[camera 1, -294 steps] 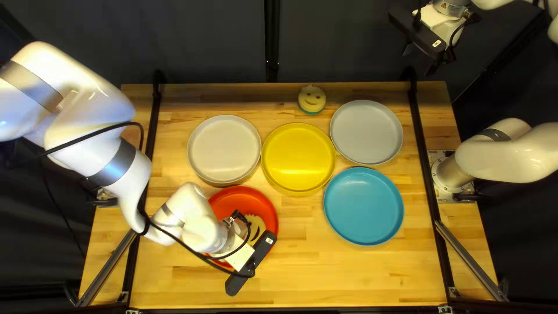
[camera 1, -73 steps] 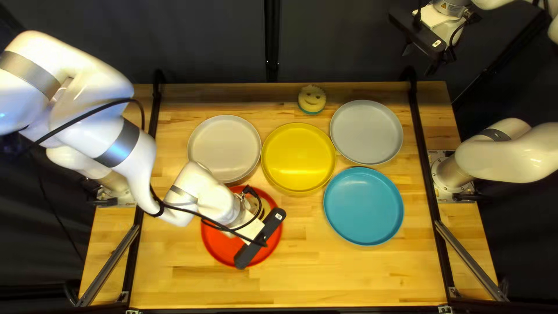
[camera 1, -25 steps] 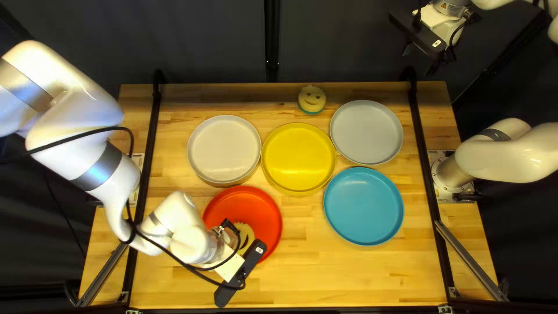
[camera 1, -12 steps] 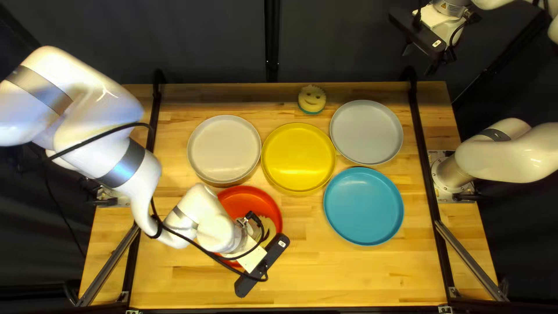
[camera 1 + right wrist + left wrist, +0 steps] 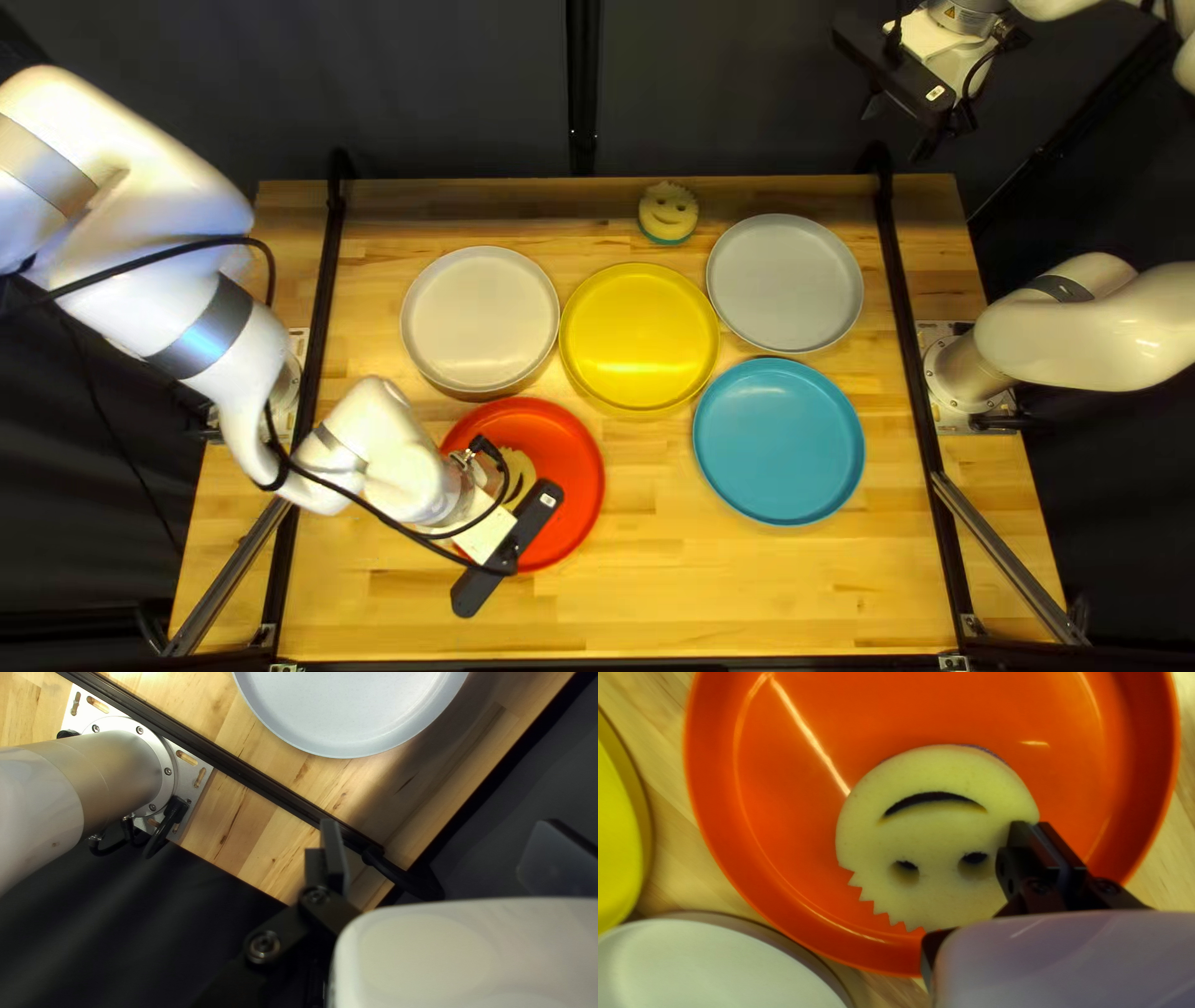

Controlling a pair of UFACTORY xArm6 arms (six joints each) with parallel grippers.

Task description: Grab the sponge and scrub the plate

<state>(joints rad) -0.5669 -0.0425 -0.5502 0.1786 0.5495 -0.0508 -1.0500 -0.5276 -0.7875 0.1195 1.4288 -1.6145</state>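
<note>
The black two-fingered left gripper [image 5: 1038, 825] was clamped on one edge of the round yellow smiley foam sponge [image 5: 937, 835], which was held over the inside of the shallow red-orange plate [image 5: 575, 479]; whether its underside was pressed to the plate could not be told. Because only an edge was pinched, the sponge could be twisted loose by scrubbing drag. The plate was braced by no second gripper, so it could be slid or tipped by a push on its wall, and its neighbours bumped. Farther off were set the round blue plate [image 5: 778, 442], the glossy yellow plate [image 5: 639, 336], the off-white plate [image 5: 481, 319] and the pale grey plate [image 5: 784, 284]. Beyond, outside every plate, a teal-based yellow sponge [image 5: 669, 214] was seen. The black right gripper [image 5: 439, 840] was raised, its fingers spread.
</note>
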